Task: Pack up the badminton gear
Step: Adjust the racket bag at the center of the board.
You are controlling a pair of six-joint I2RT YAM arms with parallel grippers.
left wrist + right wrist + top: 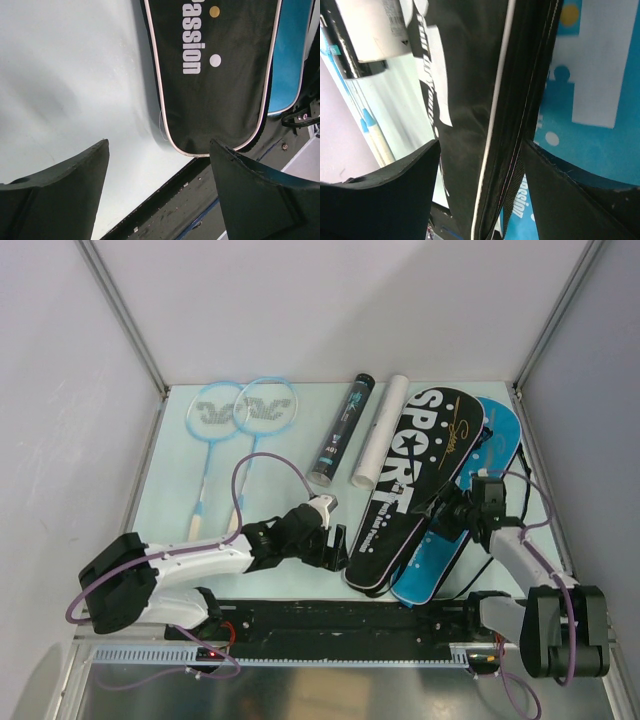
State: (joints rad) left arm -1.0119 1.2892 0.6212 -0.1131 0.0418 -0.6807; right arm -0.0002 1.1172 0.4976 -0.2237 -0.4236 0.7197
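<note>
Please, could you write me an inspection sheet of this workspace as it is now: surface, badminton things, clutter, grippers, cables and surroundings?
Surface: pale, smooth table.
Job's things: two light-blue rackets side by side at the far left; black tube and white tube next to each other; black SPORT bag lying partly over the blue bag.
Clutter: nothing seen.
Grippers: left gripper open and empty, at the black SPORT bag's near end; right gripper straddles that bag's edge, grip cannot be told.
Cables: purple cable loops above the left arm; another on the right arm.
Surroundings: white walls, metal frame posts.
</note>
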